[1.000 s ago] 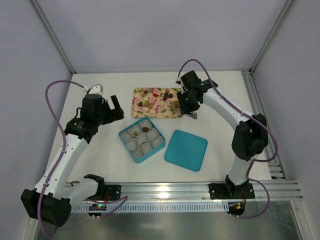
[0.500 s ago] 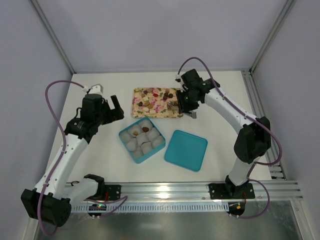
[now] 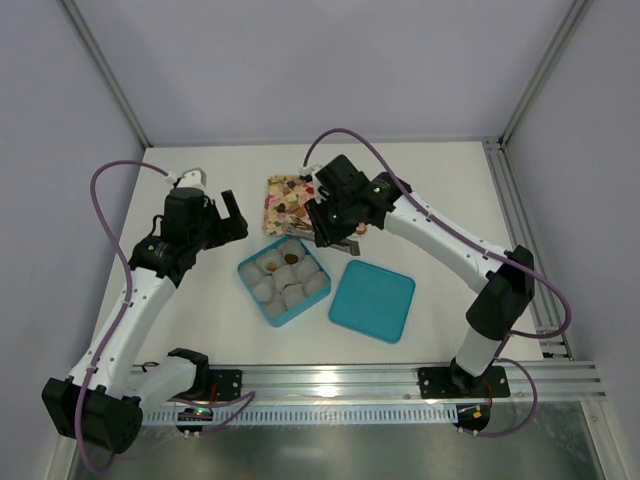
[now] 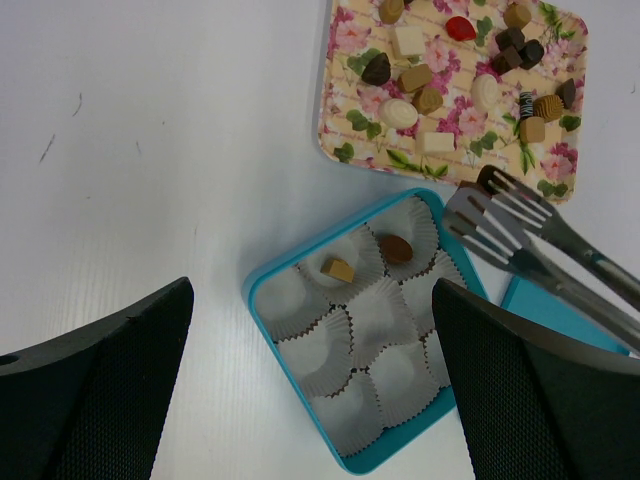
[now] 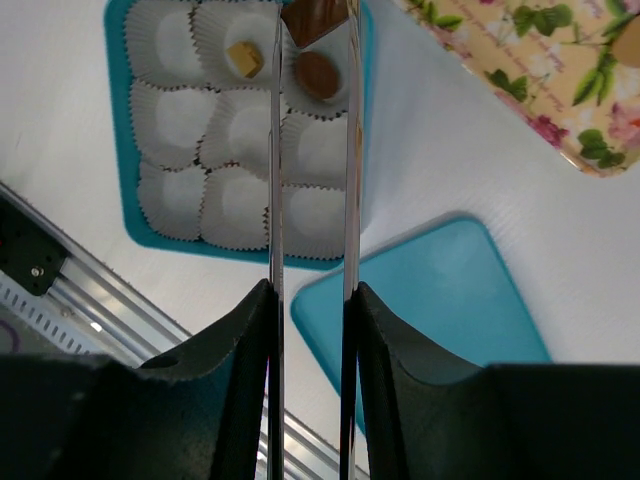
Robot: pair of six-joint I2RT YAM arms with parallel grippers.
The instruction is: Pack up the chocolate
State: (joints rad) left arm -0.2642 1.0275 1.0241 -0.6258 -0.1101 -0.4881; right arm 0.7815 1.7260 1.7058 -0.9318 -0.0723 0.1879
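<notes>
Several chocolates (image 4: 415, 78) lie on the flowered tray (image 4: 345, 150), which also shows in the top view (image 3: 275, 215). The teal box (image 4: 258, 290) holds white paper cups; one has a tan chocolate (image 5: 243, 57), another a brown one (image 5: 318, 72). My right gripper (image 5: 312, 300) is shut on metal tongs (image 5: 275, 180). The tong tips pinch a dark chocolate (image 5: 312, 20) above the box's far corner, also visible in the left wrist view (image 4: 490, 180). My left gripper (image 4: 310, 380) hangs wide open by the box's far-left side, holding nothing.
The teal lid (image 3: 372, 300) lies flat to the right of the box (image 3: 244, 270). The right arm (image 3: 440, 230) reaches across beyond the lid and over the tray's near edge. An aluminium rail (image 3: 400, 375) runs along the table's front.
The right arm has swung left with the tongs, from the tray's right end to the box's far corner. The left arm has stayed still.
</notes>
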